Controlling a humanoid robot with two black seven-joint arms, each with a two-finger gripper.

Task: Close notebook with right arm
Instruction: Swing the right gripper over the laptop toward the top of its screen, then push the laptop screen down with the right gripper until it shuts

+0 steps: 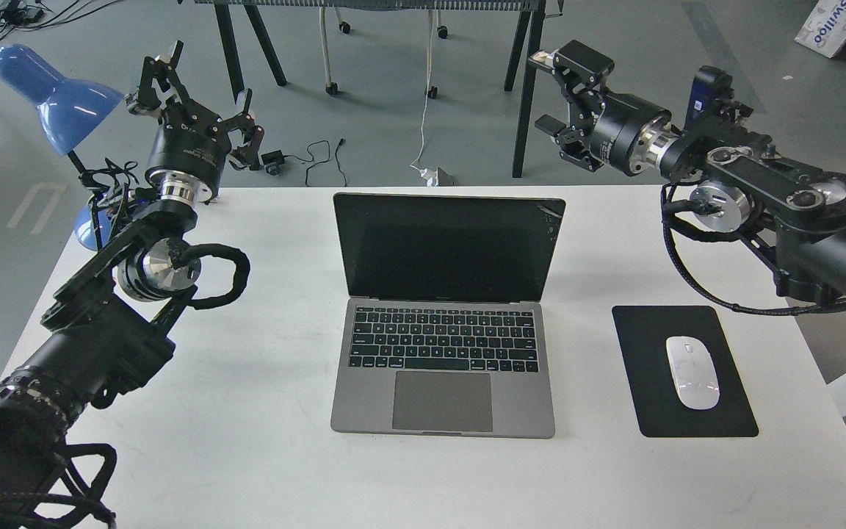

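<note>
Not started yet, by the look of it. Laptop (pixel 443 308) sits mid-desk (pixel 261 455), lid fully up, screen dark, hinge toward the back edge. Right gripper (pixel 557 99) hangs past the desk's back edge, above and right of the lid's top right corner, fingers spread, holding nothing, no contact. Left gripper (pixel 199 92) parked off the back-left corner, also spread. Whole close left: reach lid, push it down.

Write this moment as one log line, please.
notebook: open | right gripper: open, behind lid, apart | left gripper: open, idle
</note>
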